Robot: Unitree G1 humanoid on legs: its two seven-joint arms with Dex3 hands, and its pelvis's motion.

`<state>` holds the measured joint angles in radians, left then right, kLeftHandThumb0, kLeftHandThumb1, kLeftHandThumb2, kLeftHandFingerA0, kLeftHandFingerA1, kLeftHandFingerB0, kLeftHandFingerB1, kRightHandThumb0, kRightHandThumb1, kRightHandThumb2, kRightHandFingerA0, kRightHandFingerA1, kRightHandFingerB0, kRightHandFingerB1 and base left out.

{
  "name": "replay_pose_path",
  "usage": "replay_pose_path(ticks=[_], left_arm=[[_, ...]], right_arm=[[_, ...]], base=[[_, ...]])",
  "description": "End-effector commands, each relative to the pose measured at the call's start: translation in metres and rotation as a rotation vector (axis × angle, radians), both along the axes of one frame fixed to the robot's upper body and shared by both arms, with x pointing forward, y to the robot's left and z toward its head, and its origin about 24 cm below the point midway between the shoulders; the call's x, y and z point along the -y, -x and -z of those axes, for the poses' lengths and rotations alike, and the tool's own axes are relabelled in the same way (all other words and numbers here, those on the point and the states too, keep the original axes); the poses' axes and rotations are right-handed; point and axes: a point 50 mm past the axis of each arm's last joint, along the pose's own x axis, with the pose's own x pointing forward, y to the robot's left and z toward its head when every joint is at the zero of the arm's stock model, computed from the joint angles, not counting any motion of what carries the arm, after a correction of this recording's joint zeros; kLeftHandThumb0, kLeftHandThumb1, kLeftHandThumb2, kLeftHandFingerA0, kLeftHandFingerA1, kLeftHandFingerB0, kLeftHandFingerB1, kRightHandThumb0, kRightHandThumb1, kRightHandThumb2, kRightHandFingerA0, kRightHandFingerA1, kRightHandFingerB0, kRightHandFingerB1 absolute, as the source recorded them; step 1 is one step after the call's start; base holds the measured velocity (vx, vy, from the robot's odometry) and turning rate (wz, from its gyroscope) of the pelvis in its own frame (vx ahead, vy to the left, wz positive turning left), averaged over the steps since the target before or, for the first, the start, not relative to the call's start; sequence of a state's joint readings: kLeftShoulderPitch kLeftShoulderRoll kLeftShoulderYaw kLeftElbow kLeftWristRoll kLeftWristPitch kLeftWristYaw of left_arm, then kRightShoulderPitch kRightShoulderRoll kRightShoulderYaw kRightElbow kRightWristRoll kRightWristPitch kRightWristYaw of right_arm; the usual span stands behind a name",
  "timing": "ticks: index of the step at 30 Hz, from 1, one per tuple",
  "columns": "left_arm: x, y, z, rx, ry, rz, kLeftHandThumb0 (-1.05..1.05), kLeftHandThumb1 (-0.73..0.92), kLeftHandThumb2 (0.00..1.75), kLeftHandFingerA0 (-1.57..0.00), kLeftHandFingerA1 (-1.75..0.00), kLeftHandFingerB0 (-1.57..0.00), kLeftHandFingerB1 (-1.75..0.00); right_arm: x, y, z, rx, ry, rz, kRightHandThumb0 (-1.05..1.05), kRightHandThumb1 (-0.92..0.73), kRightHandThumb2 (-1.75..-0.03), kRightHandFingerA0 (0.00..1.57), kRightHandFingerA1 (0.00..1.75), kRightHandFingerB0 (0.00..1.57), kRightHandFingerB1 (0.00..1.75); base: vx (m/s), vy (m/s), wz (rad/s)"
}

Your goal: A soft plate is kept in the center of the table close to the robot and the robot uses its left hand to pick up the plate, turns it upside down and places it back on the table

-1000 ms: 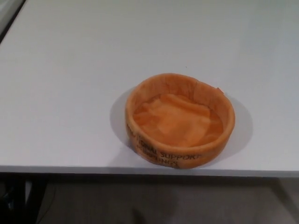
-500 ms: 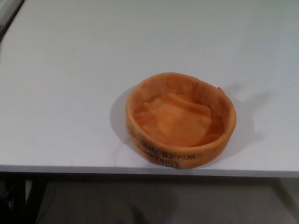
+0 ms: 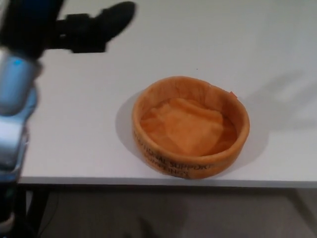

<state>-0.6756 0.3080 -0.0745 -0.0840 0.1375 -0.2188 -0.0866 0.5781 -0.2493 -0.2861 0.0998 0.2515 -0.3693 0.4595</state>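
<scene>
Orange soft plate (image 3: 190, 126) upright, near table edge

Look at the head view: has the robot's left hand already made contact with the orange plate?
No, the left hand hangs over bare table at upper left, well apart from the orange plate, which sits open side up.

The robot's silver-blue left forearm (image 3: 15, 94) rose along the picture's left edge, its black left hand (image 3: 94, 27) stretched rightward, holding nothing.

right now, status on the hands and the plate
Left hand up over table, clear of plate. Right hand not in view. Plate upright near front edge, untouched. Nothing in the way.
</scene>
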Motion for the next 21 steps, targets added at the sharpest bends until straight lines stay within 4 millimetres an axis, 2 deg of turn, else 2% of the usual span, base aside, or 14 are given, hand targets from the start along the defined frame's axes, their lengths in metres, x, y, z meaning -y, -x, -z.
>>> replay_pose_path(ticks=[1,3,7,15,16,17,18,21], left_arm=[[0.026,-0.023,0.013,-0.019,-0.157,-0.085,-0.95,0.90,0.68,-0.27,-0.39,-0.27,-0.29],[0.033,-0.029,0.018,-0.051,-0.191,-0.087,-0.97,0.91,0.68,-0.24,-0.39,-0.24,-0.29],[0.054,-0.040,0.042,-0.171,-0.324,-0.057,-0.95,0.88,0.67,-0.25,-0.38,-0.26,-0.29],[0.069,-0.050,0.086,-0.266,-0.509,-0.099,-0.99,0.81,0.66,-0.27,-0.39,-0.27,-0.29],[0.070,-0.052,0.091,-0.296,-0.539,-0.114,-0.95,0.61,1.06,-0.22,-0.48,-0.16,-0.39],[0.070,-0.052,0.093,-0.307,-0.551,-0.121,-0.95,0.61,1.06,-0.22,-0.48,-0.16,-0.39],[0.069,-0.054,0.102,-0.373,-0.604,-0.135,-1.00,0.81,0.65,-0.23,-0.36,-0.23,-0.28],[0.069,-0.056,0.112,-0.412,-0.665,-0.152,-0.98,0.80,0.65,-0.24,-0.37,-0.24,-0.28]], right_arm=[[0.003,-0.001,-0.004,0.023,-0.002,0.009,-0.75,-0.85,-0.67,0.34,0.39,0.28,0.30],[0.004,-0.002,-0.005,0.023,0.003,0.013,-0.75,-0.85,-0.67,0.33,0.39,0.28,0.30],[0.005,-0.002,-0.006,0.019,0.004,0.010,-0.76,-0.85,-0.67,0.33,0.37,0.27,0.29],[0.006,-0.005,-0.008,0.024,0.013,0.009,-0.77,-0.85,-0.67,0.34,0.37,0.27,0.29],[0.006,-0.006,-0.008,0.029,0.012,0.011,-0.76,-0.85,-0.67,0.34,0.37,0.27,0.29],[0.006,-0.006,-0.008,0.031,0.011,0.012,-0.76,-0.85,-0.67,0.34,0.37,0.27,0.29],[0.006,-0.006,-0.009,0.033,0.007,0.010,-0.76,-0.85,-0.67,0.34,0.36,0.28,0.30],[0.005,-0.007,-0.009,0.034,0.002,0.015,-0.75,-0.85,-0.67,0.35,0.36,0.28,0.30]], base=[[0.00,0.000,0.00],[0.00,0.000,0.00],[0.00,0.000,0.00],[0.00,0.000,0.00],[0.00,0.000,0.00],[0.00,0.000,0.00],[0.00,0.000,0.00],[0.00,0.000,0.00]])
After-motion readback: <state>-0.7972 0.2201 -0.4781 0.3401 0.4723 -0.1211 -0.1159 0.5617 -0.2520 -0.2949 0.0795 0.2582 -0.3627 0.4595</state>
